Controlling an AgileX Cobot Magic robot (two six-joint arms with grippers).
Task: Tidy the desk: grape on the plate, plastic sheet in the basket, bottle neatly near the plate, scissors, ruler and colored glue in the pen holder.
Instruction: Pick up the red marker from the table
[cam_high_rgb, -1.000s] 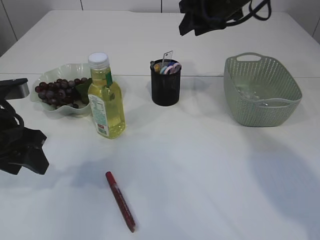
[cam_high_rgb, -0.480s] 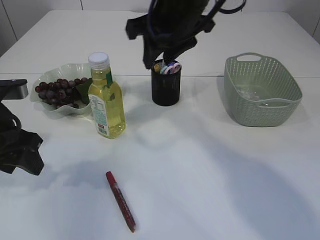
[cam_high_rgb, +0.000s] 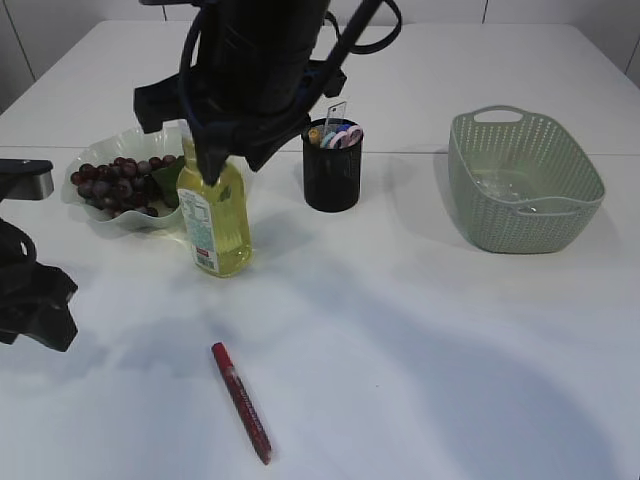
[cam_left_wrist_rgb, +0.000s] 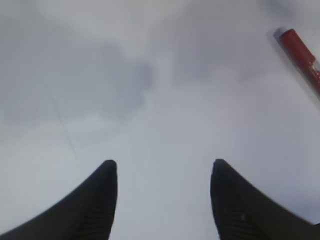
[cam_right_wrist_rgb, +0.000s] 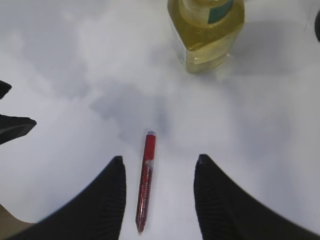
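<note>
Right arm (cam_high_rgb: 250, 80) — now leftward, forward, over the bottle (cam_high_rgb: 212, 215)

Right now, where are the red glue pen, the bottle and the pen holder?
red glue pen (cam_high_rgb: 241, 402), exterior view, mid-barrel.
bottle (cam_high_rgb: 214, 222), exterior view, on its label-side body.
pen holder (cam_high_rgb: 331, 178), exterior view, front wall.

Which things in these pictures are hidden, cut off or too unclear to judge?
- Bottle: exterior view, the right arm covers its cap; right wrist view, the top edge cuts it off.
- Pen holder: exterior view, its contents are too small to name.
- Basket: exterior view, something pale lies inside, too faint to identify.
- Red glue pen: left wrist view, blurred and cut off by the right edge.
</note>
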